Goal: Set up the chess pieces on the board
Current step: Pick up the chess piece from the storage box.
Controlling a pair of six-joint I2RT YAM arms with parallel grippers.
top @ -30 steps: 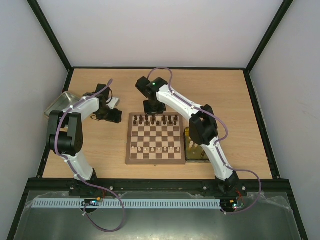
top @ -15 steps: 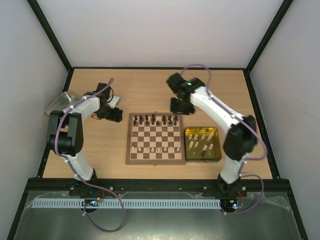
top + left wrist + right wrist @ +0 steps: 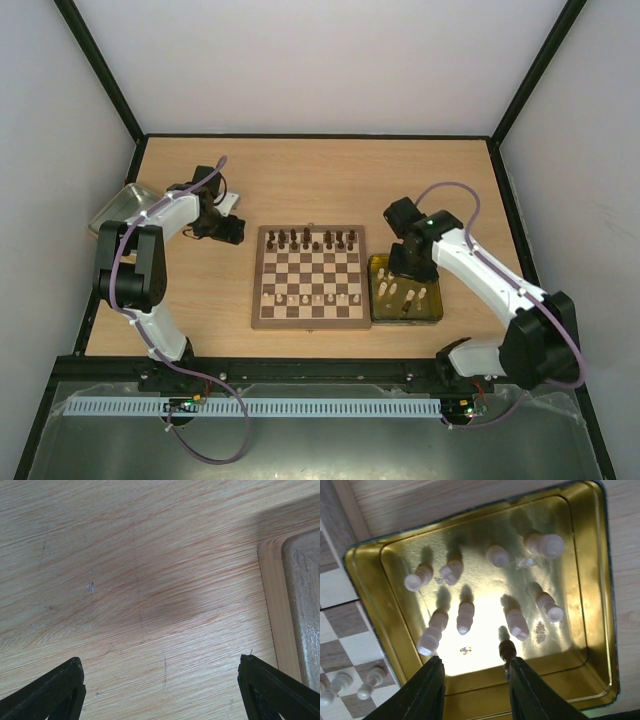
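The board [image 3: 308,272] lies mid-table, with dark chess pieces [image 3: 312,240] along its far row and pale ones [image 3: 310,298] along its near row. Just right of it, a gold tray [image 3: 434,300] holds several pale pieces [image 3: 465,616] and one dark brown piece [image 3: 507,650]. My right gripper [image 3: 410,265] hangs over this tray. In the right wrist view the right gripper [image 3: 475,664] is open with nothing between its fingers, and the dark piece stands at its right fingertip. My left gripper [image 3: 226,230], seen wide open [image 3: 160,666] over bare wood, is by the board's far left corner [image 3: 295,605].
A silver tray [image 3: 120,204] sits at the far left of the table, behind the left arm. Black frame rails and white walls enclose the table. The board's corner squares [image 3: 335,630] with two pale pieces [image 3: 370,690] lie left of the gold tray.
The right arm swung from the board's far edge to the right and toward the near side, ending over the gold tray. The left arm stayed put.
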